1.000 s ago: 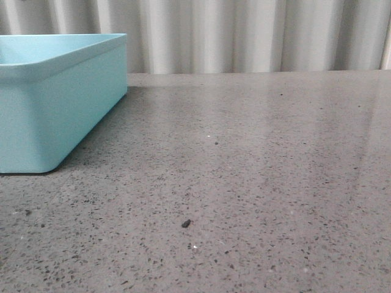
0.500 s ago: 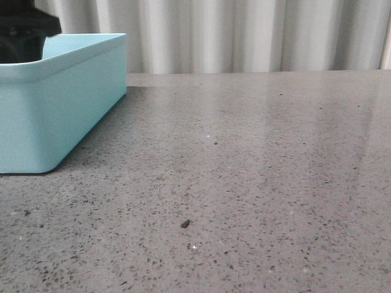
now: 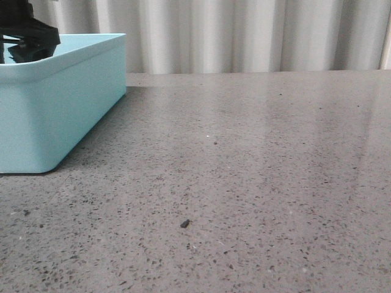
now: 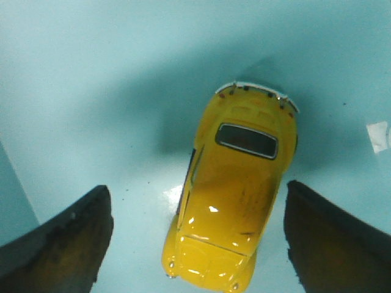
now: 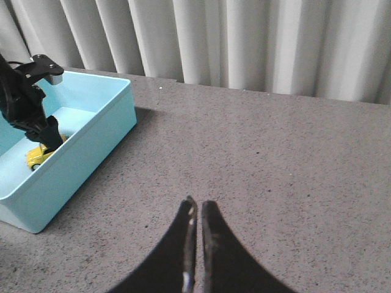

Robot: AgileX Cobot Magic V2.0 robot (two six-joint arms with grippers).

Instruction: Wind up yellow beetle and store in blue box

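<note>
The yellow beetle lies on the floor of the blue box, roof up. My left gripper is open over it, one dark finger on each side, both apart from the car. In the front view the blue box stands at the far left and the left gripper shows as a dark shape above its rim; the beetle is hidden by the wall. The right wrist view shows the box, the beetle inside it, and my right gripper shut and empty above bare table.
The grey speckled table runs to the right of the box. A small dark speck lies near the front. A pale pleated curtain closes the back. A small white mark is on the box floor.
The left gripper has come into the front view at the top left and has sunk a little toward the box. The box and table stay as they were.
</note>
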